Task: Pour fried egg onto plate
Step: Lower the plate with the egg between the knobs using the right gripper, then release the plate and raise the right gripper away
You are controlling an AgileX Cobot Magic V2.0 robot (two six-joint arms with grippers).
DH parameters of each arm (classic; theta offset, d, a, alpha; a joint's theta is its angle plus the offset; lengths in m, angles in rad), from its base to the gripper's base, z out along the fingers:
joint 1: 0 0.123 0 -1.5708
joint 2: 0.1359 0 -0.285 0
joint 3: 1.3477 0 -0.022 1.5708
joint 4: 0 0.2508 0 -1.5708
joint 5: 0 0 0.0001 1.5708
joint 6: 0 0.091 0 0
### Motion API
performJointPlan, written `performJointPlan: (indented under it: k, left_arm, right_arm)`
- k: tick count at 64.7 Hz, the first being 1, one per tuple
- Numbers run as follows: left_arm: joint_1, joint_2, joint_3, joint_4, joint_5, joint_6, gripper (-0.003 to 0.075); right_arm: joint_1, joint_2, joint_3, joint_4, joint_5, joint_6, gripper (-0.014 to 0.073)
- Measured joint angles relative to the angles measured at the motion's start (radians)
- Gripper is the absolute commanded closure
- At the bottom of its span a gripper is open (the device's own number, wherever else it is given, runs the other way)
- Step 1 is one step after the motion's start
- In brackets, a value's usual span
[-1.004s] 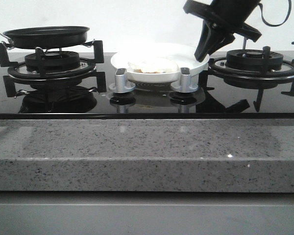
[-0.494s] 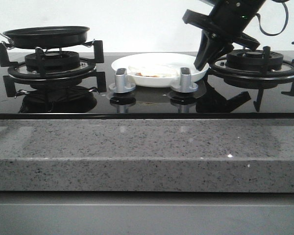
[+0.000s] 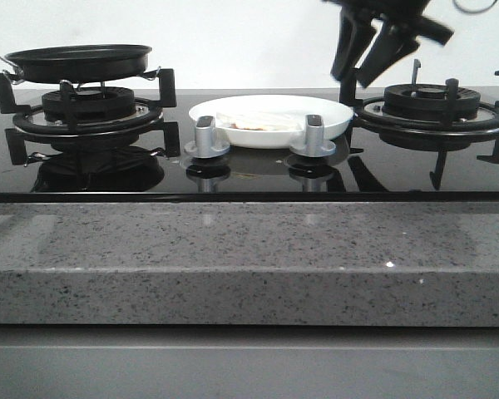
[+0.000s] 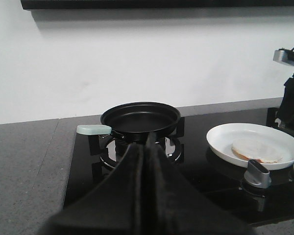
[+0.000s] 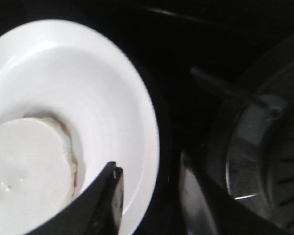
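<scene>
On the black glass hob [image 3: 249,170], the frying pan [image 3: 79,62] sits on the left burner. The plate [image 3: 270,119] rests at hob centre, behind two silver knobs [image 3: 206,137]. The fried egg [image 3: 254,121] lies flat inside the plate. The right tool [image 3: 368,54] hangs open above the plate's right rim, gripping nothing. The left tool [image 4: 146,196] is closed, empty.
</scene>
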Motion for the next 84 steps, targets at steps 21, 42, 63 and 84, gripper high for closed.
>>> performJointPlan:
  k: [21,42,63,84]
  left_arm:
    - [0.0,0.0,0.0,0.0,0.0,0.0,0.0739]
    - [0.0,0.0,0.0,0.0,0.0,0.0,0.0739]
    - [0.0,0.0,0.0,0.0,0.0,0.0,0.0739]
    - [0.0,0.0,0.0,0.0,0.0,0.0,0.0739]
  right_arm:
    - [-0.002,-0.051,-0.071,-0.072,0.017,0.013,0.065]
    - [0.0,-0.216,-0.042,-0.239,0.025,0.068,0.065]
    - [0.0,-0.489,0.207,-0.403,0.032,0.085,0.065]
    - [0.0,-0.875,0.732,-0.412,-0.1,0.107,0.065]
